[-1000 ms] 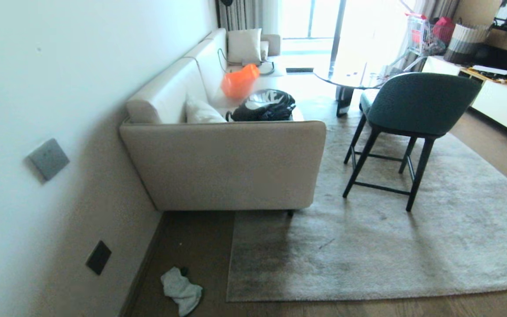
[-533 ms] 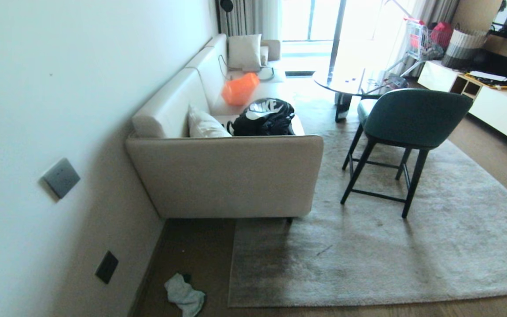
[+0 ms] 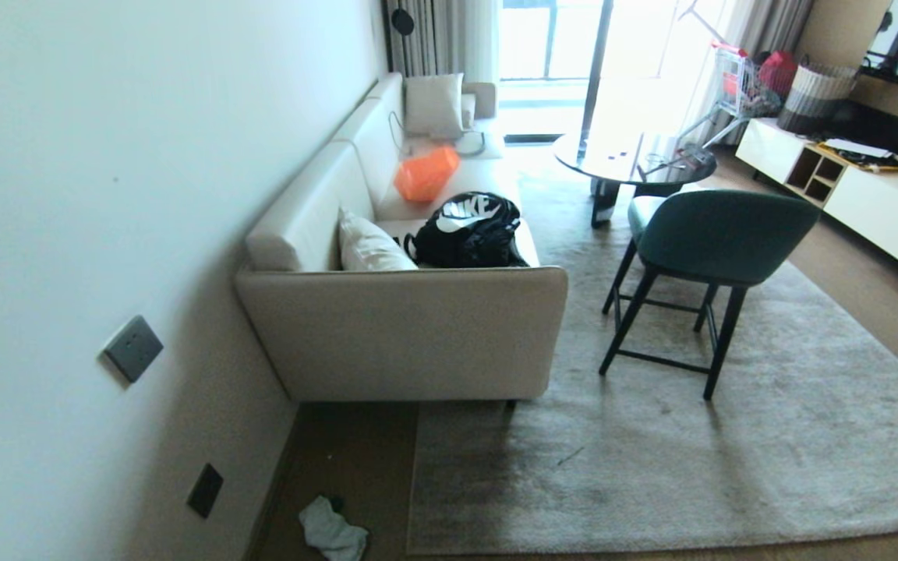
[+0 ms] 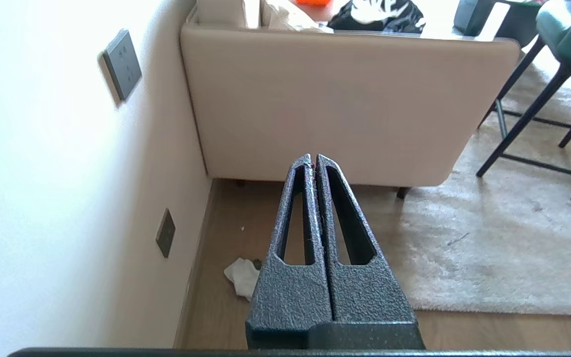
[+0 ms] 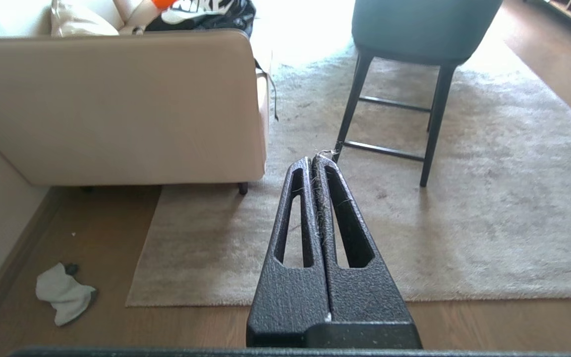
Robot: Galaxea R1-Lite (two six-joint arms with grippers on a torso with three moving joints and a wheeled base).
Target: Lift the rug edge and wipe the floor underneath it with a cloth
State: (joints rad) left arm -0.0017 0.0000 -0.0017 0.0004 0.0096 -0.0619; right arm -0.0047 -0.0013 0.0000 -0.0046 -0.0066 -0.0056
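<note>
The rug edge (image 3: 422,499) lies flat on the brown wood floor (image 3: 355,460), its near-left corner just in front of the sofa. The cloth (image 3: 332,534), a small crumpled pale rag, sits on the bare floor between the wall and the rug, left of that corner. It also shows as the cloth (image 4: 240,275) in the left wrist view and the cloth (image 5: 62,293) in the right wrist view. My left gripper (image 4: 314,157) hangs high above the floor, shut and empty. My right gripper (image 5: 313,159) is shut above the rug, with loose fibres on its fingers. Neither arm appears in the head view.
A beige sofa (image 3: 402,335) stands against the left wall (image 3: 67,195), with a black backpack (image 3: 468,230) on its seat. A green chair (image 3: 718,234) stands on the rug at the right. Farther back are a round table (image 3: 620,156) and a white cabinet (image 3: 878,199).
The whole head view has slid downward in the picture, so the camera has moved. The sofa, chair, rug and cloth keep their places relative to one another.
</note>
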